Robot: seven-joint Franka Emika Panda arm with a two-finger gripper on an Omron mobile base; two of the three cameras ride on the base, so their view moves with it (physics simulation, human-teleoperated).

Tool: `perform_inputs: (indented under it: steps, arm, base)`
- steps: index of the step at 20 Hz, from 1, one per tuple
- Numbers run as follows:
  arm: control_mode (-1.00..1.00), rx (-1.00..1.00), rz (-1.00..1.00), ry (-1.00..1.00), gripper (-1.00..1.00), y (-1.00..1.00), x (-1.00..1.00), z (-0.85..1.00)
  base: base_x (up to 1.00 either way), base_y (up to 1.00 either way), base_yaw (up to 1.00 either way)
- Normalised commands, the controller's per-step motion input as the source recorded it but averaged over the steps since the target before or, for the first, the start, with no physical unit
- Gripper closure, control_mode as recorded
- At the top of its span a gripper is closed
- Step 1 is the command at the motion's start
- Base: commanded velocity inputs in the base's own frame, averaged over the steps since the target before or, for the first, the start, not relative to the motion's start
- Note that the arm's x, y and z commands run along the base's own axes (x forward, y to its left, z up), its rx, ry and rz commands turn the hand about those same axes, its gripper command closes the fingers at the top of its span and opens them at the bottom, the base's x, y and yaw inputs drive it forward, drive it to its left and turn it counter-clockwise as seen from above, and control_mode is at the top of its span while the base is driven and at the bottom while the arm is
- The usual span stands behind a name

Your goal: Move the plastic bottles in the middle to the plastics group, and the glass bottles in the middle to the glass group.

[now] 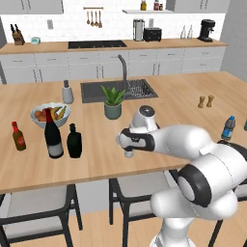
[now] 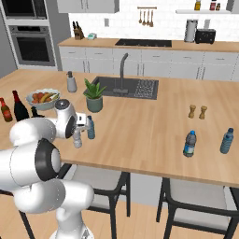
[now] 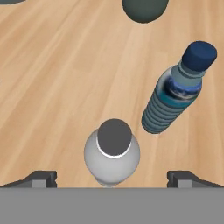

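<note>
Whitish bottle btwn wide-open gripper tips, directly below

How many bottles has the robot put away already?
One, it seems: the black bottle stands beside the wine bottle. Right now the open end effector hovers over the whitish bottle, not gripping yet. That one and the blue bottle beside it must still join the water bottles far right.
</note>
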Motion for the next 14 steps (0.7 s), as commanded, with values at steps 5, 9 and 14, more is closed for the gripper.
perform_inputs:
  steps: [5,9,14]
  arm:
    - [-1.00,0.00,0.00,0.00,-1.00,0.00,0.14,-0.07]
    - [-1.00,0.00,0.00,0.00,-1.00,0.00,0.20,-0.12]
    - [-1.00,0.00,0.00,0.00,-1.00,0.00,0.12,-0.08]
  base:
    - [0.00,0.00,0.00]
    - [0.00,0.00,0.00]
    - [0.00,0.00,0.00]
